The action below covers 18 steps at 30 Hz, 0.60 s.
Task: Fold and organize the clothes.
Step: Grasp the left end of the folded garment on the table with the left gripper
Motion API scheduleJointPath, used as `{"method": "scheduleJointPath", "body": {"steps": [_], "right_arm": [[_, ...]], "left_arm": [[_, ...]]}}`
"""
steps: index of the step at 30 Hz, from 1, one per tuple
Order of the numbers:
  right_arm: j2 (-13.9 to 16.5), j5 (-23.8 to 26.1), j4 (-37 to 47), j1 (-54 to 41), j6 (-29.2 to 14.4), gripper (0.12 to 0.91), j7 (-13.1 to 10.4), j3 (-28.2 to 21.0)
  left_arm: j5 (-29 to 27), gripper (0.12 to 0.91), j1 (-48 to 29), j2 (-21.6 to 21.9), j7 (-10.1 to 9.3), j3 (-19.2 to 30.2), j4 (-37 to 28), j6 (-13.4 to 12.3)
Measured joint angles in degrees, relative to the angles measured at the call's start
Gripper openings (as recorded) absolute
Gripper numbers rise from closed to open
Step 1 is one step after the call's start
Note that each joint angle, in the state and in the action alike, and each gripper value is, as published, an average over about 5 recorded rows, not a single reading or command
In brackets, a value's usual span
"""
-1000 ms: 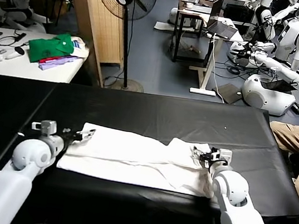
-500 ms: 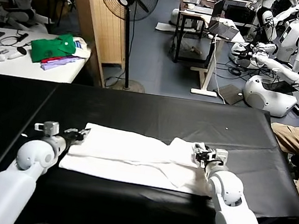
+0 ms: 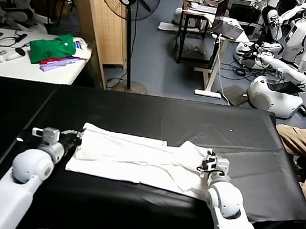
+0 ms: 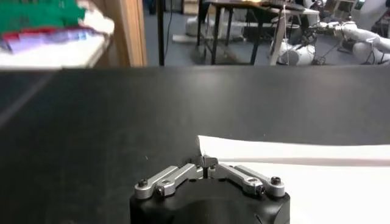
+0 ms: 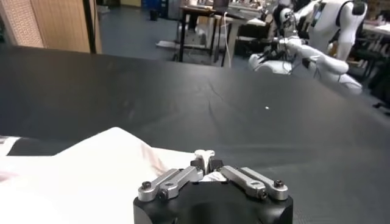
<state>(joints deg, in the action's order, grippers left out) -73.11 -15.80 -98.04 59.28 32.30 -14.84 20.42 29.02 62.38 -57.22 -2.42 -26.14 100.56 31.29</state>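
Now both grippers are pinching the white T-shirt [image 3: 134, 161], one at each end. A second ago their fingers were spread wide beside the cloth; now they are pressed together on it. That probably means the grab is done and the next fold can begin.

Nearest to the robot, the left gripper [image 3: 74, 137] is sitting low on the black surface [image 3: 158, 118], its fingers [image 4: 207, 162] nipping the shirt's left corner. In the left wrist view the white edge is running right up under the fingertips. The right gripper [image 3: 206, 161] is also low, its fingers [image 5: 206, 159] closing on a bunched-up bit at the shirt's right end, where the cloth is rising in a small hump.

Between the two grippers the shirt is lying flat in a long strip, already folded narrow, and it is looking a little shorter than before, with its ends drawn in.

Farther off, a green garment [image 3: 52, 47] is resting on a white side table [image 3: 27, 67], well apart from the work.
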Motion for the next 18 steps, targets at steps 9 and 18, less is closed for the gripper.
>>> {"method": "scheduleJointPath", "body": {"steps": [9,18], "right_arm": [[0.8,-0.1,-0.4,0.6,0.5,0.175,3.1,0.3],[3.6,-4.0,-6.6,3.5,2.1,0.616,3.8,2.5]], "left_arm": [[-2.4,0.127,3.4,0.7,1.80,-1.8,2.9,2.2],[-1.5,0.435,6.7,0.9,0.88,-4.0,6.8,2.9]]}}
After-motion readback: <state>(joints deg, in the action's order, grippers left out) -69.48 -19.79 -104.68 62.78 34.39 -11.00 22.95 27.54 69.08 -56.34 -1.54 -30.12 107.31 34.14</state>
